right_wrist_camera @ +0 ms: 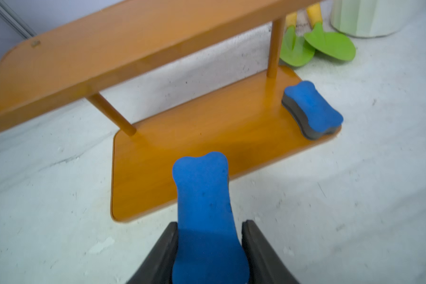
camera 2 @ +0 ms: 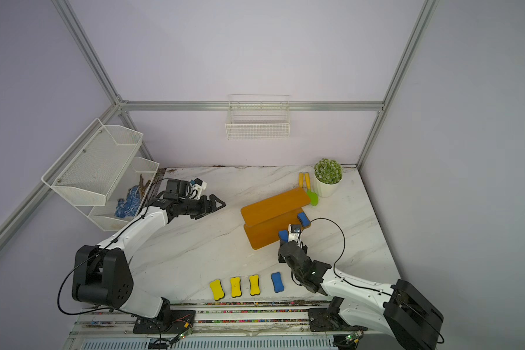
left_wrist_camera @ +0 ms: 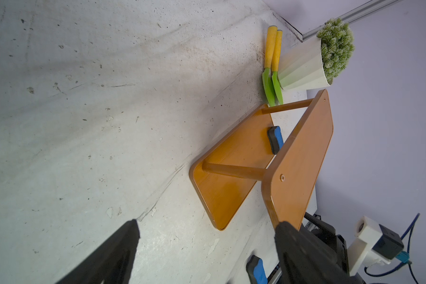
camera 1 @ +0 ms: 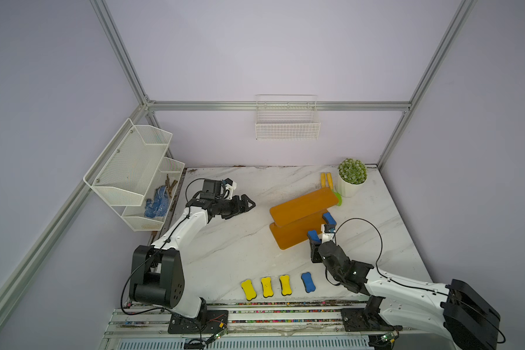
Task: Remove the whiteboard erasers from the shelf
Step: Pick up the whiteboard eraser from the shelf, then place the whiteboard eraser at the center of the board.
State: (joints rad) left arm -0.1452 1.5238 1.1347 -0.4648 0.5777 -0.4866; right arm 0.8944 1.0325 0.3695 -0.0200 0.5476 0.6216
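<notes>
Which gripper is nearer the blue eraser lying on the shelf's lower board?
Right. The right gripper, holding a second eraser, is close beside the blue eraser; the left gripper hangs open past the shelf's other end.

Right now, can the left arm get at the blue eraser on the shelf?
Probably not easily. The eraser sits at the shelf's far end from the open left gripper, with the upper board and a post between them.
</notes>
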